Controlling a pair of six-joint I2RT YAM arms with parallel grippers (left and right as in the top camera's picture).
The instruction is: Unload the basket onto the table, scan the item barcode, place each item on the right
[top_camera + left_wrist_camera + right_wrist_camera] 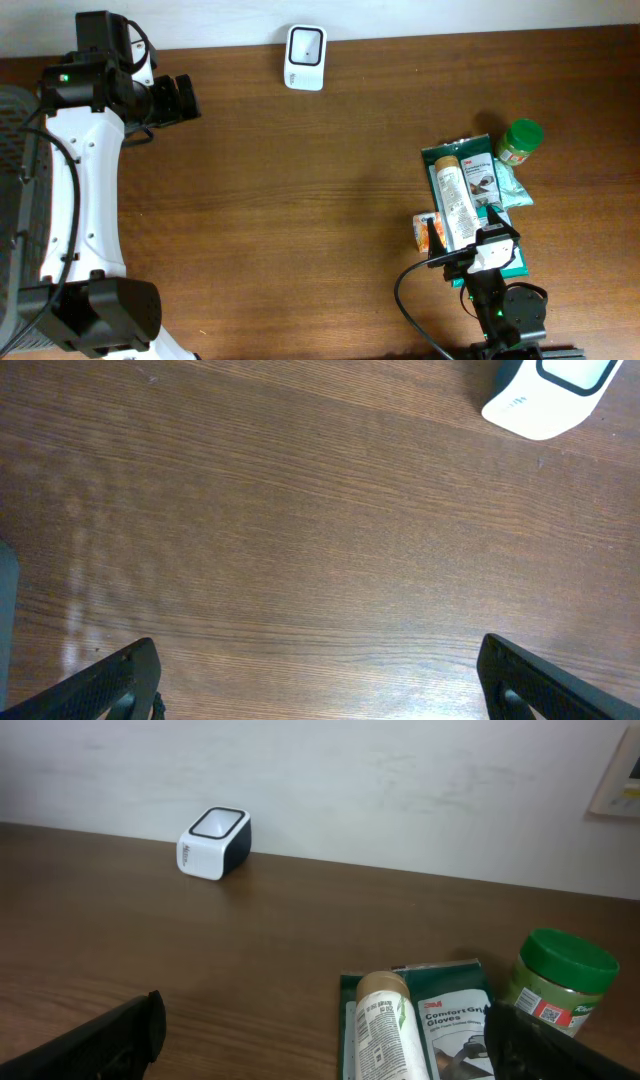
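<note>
Jaws wide on both arms, nothing held.
Your left gripper (182,97) hangs spread wide over the bare table (300,220), with the white scanner (305,57) near it at the back edge. Your right gripper (325,1055), just as wide, hovers over the labelled bottle (455,200), which lies on the green 3M gloves pack (500,185). The green-lidded jar (519,141) is just beside.

Soft, even indoor light fills every view and shadows are faint. A pale sheen streaks the table (75,560) in the left wrist view.
</note>
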